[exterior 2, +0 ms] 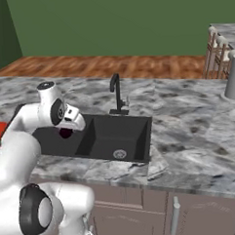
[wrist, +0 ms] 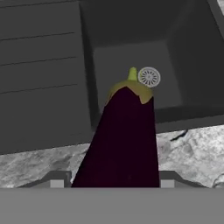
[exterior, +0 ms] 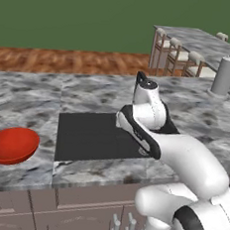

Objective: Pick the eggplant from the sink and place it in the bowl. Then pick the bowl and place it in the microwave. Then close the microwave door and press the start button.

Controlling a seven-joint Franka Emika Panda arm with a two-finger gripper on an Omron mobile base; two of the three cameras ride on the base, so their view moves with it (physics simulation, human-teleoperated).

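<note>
**A:** One thing in the gripper point(wrist: 113, 179): eggplant point(wrist: 124, 135). Clamped on it, jaws wide apart, a light grey fingertip point(wrist: 57, 179) on each flank at the fat end.

**B:** Orientation?

**A:** Lengthwise along the hand's line of sight. Green cap and stem pointing away, towards the drain point(wrist: 148, 77) in the hand view.

**B:** Touching the sink point(wrist: 131, 48)?

**A:** No contact visible. Hanging clear above the basin's front edge, with marble counter point(wrist: 192, 153) under the near part and black basin beyond the tip.

**B:** Same from the right base view?

**A:** Yes. Gripper point(exterior 2: 66, 128) over the left half of the sink point(exterior 2: 115, 134), above the shallow ribbed shelf rather than the deep well. Eggplant point(exterior 2: 65, 133) a small dark purple blob just under the hand. Black faucet point(exterior 2: 116, 92) at the back edge of the basin, well clear of the hand.

**B:** Bowl?

**A:** Red, upright, nothing in it. Sitting on the counter point(exterior: 34, 99) left of the sink point(exterior: 95, 135), near the counter's front edge, well apart from the eggplant. Bowl point(exterior: 12, 144) fully visible in the left base view, just a red sliver at the frame edge in the right one.

**B:** Anything else on the counter?

**A:** Grey cylinder point(exterior: 224, 75) towards the far right corner. Nothing near the hand.
</note>
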